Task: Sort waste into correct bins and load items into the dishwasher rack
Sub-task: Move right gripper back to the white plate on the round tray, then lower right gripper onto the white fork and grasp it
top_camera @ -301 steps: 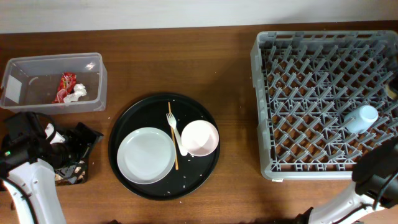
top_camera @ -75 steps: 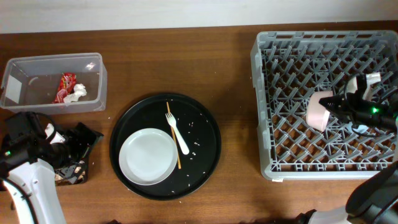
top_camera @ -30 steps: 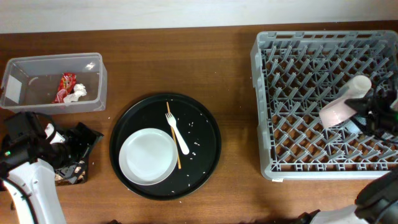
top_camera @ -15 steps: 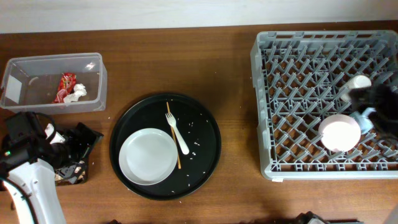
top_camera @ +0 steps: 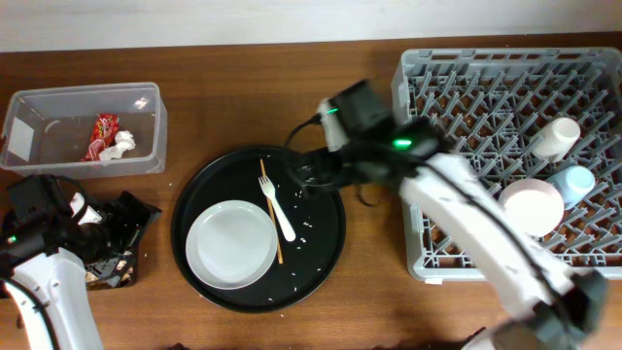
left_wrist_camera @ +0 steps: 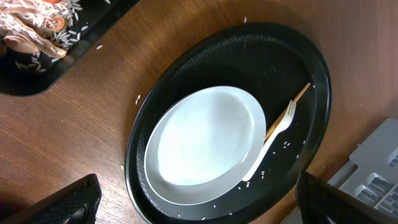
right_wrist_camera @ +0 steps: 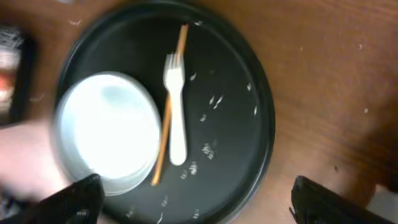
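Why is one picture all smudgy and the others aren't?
Right wrist view: everything is smeared, and the white round plate glares so bright its edge melts away. Left wrist view: sharp, the prongs of the white plastic fork are clear. Overhead view: crisp table, only the right arm looks streaky.

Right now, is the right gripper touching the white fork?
Apart. The right wrist view shows the fork lying on the round tray, clear of both open fingers.
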### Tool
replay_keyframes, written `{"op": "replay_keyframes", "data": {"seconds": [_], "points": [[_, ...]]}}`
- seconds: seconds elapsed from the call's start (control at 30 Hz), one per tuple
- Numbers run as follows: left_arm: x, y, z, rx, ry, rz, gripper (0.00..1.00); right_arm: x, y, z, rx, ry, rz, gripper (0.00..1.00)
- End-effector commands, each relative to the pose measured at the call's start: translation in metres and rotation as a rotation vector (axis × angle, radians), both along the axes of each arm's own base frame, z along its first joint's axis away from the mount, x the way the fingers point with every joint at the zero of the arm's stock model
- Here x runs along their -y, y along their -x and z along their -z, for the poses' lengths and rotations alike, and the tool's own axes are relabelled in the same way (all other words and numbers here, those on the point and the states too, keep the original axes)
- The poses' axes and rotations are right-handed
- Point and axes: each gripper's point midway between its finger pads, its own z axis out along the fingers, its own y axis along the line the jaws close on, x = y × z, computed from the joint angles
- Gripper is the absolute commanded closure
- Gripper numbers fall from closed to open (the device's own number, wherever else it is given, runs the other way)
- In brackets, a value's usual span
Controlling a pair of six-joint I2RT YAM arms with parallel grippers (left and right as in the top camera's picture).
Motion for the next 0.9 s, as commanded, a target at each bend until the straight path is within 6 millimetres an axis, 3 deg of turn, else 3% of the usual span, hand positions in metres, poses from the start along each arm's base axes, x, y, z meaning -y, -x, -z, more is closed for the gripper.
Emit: {"op": "replay_keyframes", "data": {"seconds": [0.0,0.07,0.13,0.2,0.37,0.7,0.87], "points": [[0.001,0.000,0.000,0.000,0.005,-0.003,0.01,-0.002,-0.025,0.062,-0.022,0.159,0.099,0.14],[0.001,0.000,0.000,0.000,0.005,-0.003,0.01,-0.009,-0.031,0.105,-0.078,0.199,0.099,0.25],[0.001,0.000,0.000,0.000,0.005,-0.003,0.01,-0.015,-0.030,0.131,-0.109,0.223,0.086,0.27],[0.001,0.000,0.000,0.000,0.005,-0.003,0.01,-0.026,-0.027,0.143,-0.118,0.222,0.062,0.28],[0.001,0.000,0.000,0.000,0.005,-0.003,0.01,-0.058,-0.014,0.161,-0.109,0.208,0.004,0.28],[0.001,0.000,0.000,0.000,0.005,-0.003,0.01,-0.071,0.001,0.172,-0.131,0.213,-0.026,0.29],[0.001,0.000,0.000,0.000,0.005,-0.003,0.01,-0.068,0.005,0.190,-0.155,0.253,-0.030,0.29]]}}
